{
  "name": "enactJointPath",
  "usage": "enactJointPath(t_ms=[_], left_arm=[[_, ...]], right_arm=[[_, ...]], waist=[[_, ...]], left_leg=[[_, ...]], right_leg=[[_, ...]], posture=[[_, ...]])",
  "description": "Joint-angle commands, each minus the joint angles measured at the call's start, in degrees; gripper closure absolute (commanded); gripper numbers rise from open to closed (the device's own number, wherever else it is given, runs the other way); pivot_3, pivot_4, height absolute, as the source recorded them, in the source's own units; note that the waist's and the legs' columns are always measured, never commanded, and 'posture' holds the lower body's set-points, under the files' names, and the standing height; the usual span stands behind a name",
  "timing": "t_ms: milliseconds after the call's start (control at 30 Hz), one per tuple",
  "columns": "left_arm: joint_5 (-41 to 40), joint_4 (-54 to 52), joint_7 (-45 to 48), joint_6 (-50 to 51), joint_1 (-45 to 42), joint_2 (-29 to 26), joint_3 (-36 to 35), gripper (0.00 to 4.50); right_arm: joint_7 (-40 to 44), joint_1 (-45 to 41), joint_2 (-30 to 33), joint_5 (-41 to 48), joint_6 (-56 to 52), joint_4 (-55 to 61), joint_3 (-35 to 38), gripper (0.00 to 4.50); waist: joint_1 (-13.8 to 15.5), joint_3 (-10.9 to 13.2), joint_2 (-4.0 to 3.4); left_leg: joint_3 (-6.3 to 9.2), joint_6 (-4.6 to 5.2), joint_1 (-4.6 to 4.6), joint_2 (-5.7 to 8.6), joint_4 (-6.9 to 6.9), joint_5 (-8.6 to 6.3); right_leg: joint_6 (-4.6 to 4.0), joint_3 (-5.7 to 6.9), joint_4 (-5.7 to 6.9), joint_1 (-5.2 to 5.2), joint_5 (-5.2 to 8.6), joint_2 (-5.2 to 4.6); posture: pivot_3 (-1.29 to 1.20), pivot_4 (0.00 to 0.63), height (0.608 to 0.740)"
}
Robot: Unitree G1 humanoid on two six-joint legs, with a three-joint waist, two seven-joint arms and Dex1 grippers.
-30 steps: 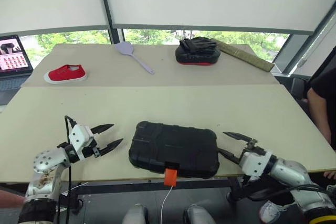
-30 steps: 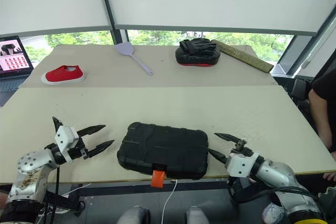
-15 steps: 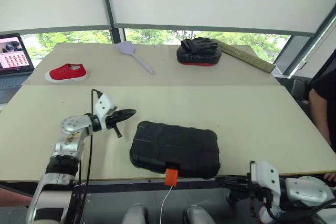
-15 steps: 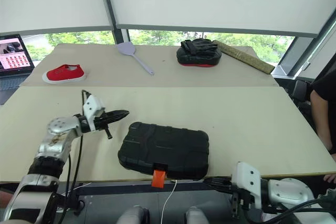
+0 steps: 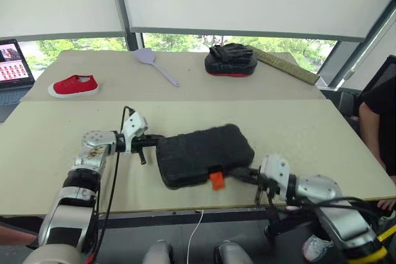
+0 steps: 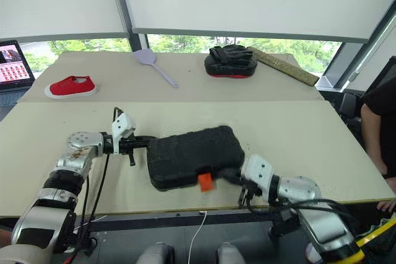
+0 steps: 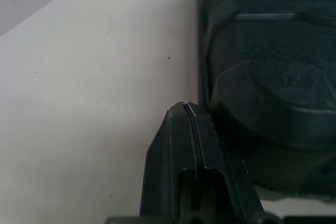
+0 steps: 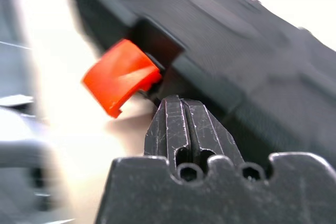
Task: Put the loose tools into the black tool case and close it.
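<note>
On the near counter (image 5: 55, 153), the left gripper (image 5: 153, 141) was clenched with nothing between its fingers, its joined tips lying at the left end of the black tool case (image 5: 204, 154); the left wrist view showed those tips just beside the case wall, and whether they pressed on it could not be told. The case lay shut near the counter's front edge, skewed so that its right end sat farther back than its left, with the orange latch (image 5: 216, 180) sticking out from its front side. The right gripper (image 5: 242, 175) was likewise clenched and empty, its tips just right of the latch at the case's front side.

No loose tools were to be seen on the counter, so the step in hand looked like squaring or opening the case. To do that well, the left gripper should brace the end so the case cannot slide or spin, while the right one works the latch with a short, straight pry. A sideways push would likely only swing the case further, and it sat close enough to the edge to slip off.
</note>
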State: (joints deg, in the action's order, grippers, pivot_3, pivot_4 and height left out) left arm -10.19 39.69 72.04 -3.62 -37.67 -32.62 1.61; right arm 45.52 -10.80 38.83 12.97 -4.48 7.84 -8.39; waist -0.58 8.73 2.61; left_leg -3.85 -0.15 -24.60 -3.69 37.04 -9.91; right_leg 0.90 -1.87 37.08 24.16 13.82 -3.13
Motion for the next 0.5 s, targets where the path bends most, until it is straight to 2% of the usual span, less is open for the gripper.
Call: enactJointPath(t_ms=[33,233,333,433,500], left_arm=[[-3.0,-8.0,1.6,3.3,4.8,-0.2,-0.6,4.46],[-7.2,-18.1,-1.2,8.5,11.9,-0.8,-4.3,4.46],[-10.9,-19.5,0.1,12.1,11.8,-3.3,-7.7,4.46],[-13.9,-22.4,6.2,18.8,8.8,-7.3,-6.4,4.46],[-15.7,-24.7,7.0,22.5,6.3,-7.0,-5.1,4.46]], right_arm=[[-0.8,-5.6,-1.0,-2.1,2.3,-7.1,2.3,4.5],[1.3,-9.7,-0.8,-2.2,2.2,-12.5,3.7,4.5],[2.9,-7.7,0.5,-0.9,1.5,-10.7,5.6,4.5],[5.4,-2.6,2.2,2.2,-0.5,-6.8,8.2,4.5],[6.4,-0.1,2.8,3.6,-1.4,-4.9,9.3,4.5]], waist=[[-0.1,0.0,0.0],[-0.1,0.0,-0.01],[-0.1,0.0,-0.01],[0.3,0.0,0.0],[0.6,0.0,-0.01]], left_leg=[[0.0,0.0,-0.02,0.01,-0.02,0.0],[-0.03,0.09,-0.07,0.02,-0.09,-0.07],[-0.03,0.09,-0.08,0.01,-0.09,-0.06],[-0.02,0.08,-0.09,0.0,-0.08,-0.06],[-0.03,0.08,-0.09,0.02,-0.08,-0.06]], right_leg=[[-0.03,-0.02,0.0,0.02,-0.01,-0.01],[-0.02,-0.07,-0.01,0.07,0.01,-0.01],[-0.03,-0.07,0.0,0.09,0.0,0.0],[-0.03,-0.03,0.0,0.08,0.0,0.0],[-0.02,-0.03,-0.02,0.06,0.01,-0.03]], posture=[[0.0,0.15,0.74],[0.0,0.15,0.74],[0.0,0.15,0.74],[0.0,0.15,0.74],[0.0,0.15,0.74]])
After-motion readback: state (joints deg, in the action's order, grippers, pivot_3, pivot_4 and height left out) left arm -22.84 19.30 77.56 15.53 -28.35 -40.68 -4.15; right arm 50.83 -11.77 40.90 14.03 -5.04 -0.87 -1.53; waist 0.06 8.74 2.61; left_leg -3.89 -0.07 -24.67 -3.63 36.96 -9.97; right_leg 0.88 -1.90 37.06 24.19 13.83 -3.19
